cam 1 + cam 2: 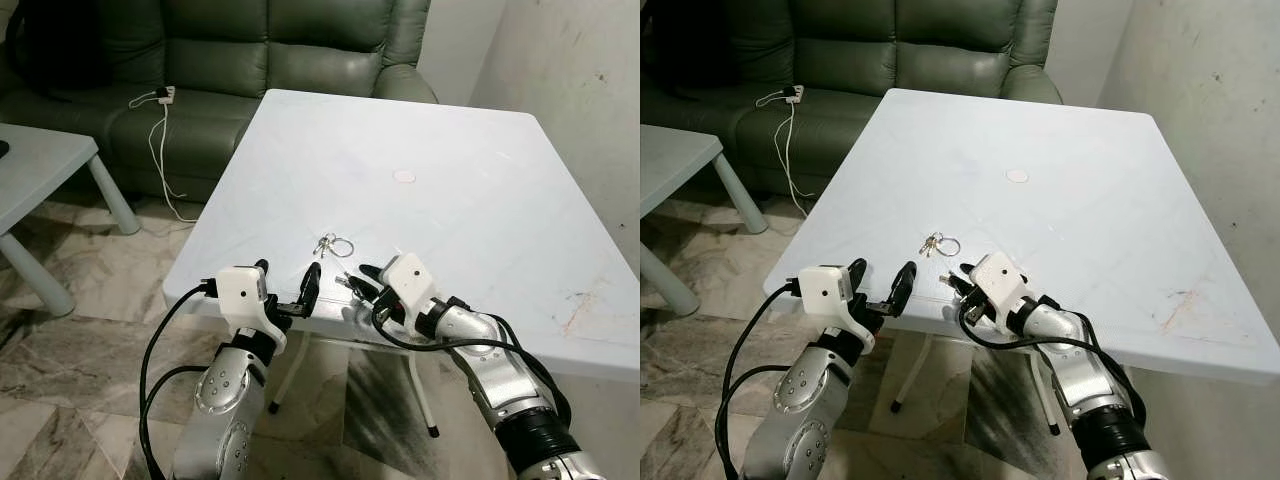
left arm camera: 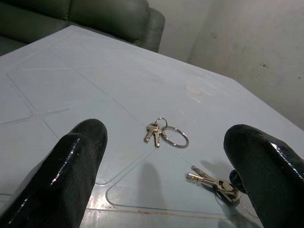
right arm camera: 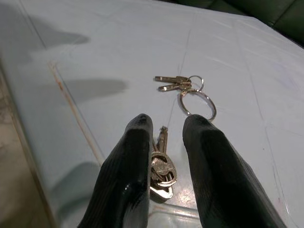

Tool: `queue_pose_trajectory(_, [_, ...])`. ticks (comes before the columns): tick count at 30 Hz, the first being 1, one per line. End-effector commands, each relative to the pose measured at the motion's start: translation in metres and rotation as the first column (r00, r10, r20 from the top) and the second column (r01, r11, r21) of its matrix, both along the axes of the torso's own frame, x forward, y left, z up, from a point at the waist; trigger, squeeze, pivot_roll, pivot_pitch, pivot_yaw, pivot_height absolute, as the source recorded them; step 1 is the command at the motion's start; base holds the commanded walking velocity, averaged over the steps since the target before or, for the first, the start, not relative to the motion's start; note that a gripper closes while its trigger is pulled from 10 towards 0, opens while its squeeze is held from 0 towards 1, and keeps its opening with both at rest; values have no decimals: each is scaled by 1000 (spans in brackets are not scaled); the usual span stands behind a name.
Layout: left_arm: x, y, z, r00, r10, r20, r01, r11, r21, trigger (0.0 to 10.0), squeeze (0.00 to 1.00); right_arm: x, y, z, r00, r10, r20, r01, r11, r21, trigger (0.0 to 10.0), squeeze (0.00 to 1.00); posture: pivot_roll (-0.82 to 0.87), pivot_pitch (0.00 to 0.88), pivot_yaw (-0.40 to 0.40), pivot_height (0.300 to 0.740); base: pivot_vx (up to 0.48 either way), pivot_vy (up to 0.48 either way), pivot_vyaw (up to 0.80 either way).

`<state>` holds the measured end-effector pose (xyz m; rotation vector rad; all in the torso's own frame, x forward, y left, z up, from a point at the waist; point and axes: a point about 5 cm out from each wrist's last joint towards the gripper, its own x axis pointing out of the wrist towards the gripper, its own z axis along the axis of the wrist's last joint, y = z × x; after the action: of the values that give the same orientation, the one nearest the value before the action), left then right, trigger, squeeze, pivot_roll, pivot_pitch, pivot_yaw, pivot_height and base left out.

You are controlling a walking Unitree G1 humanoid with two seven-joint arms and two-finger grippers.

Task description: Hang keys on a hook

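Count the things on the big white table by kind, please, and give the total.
Bunches of keys: 2, one loose with a big ring, one between the right hand's fingers.
Small round white disc: 1.
Total: 3.

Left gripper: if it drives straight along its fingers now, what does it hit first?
Probably nothing on the table: it would pass over the key bunch on the ring, lying on the white table roughly centred ahead of the open left gripper. The second key set sits off to the side, at the right gripper. Depth is uncertain.
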<state>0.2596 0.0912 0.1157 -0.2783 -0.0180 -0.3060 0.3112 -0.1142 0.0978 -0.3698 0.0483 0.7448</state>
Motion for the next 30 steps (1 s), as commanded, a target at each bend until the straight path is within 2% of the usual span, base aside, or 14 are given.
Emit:
queue_pose_trajectory(1, [3, -12, 12, 1000, -6, 29, 8, 998, -56, 10000, 0, 1, 0, 1, 1000, -1, 23, 2, 999, -35, 10000, 0, 13, 59, -84, 740, 0, 0, 0])
queue_pose_trajectory(20, [2, -13, 13, 1000, -5, 29, 7, 998, -61, 10000, 0, -3, 2, -14, 1000, 3, 24, 0, 990, -139, 10000, 0, 19, 59, -87, 740, 0, 0, 0])
queue_pose_trajectory(28, [2, -14, 13, 1000, -3, 29, 5, 998, -63, 10000, 0, -3, 3, -20, 1000, -3, 1, 3, 990, -139, 10000, 0, 24, 54, -90, 740, 0, 0, 0])
queue_pose_trajectory(29, [1, -14, 13, 1000, -3, 29, 5, 998, -63, 10000, 0, -2, 3, -19, 1000, -11, 0, 11, 991, -133, 9765, 0, 24, 54, -90, 740, 0, 0, 0])
queue_pose_trajectory(30, [1, -14, 13, 1000, -3, 29, 5, 998, -64, 10000, 0, -1, 2, -18, 1000, -15, 8, 16, 991, -131, 5608, 0, 24, 53, -90, 740, 0, 0, 0])
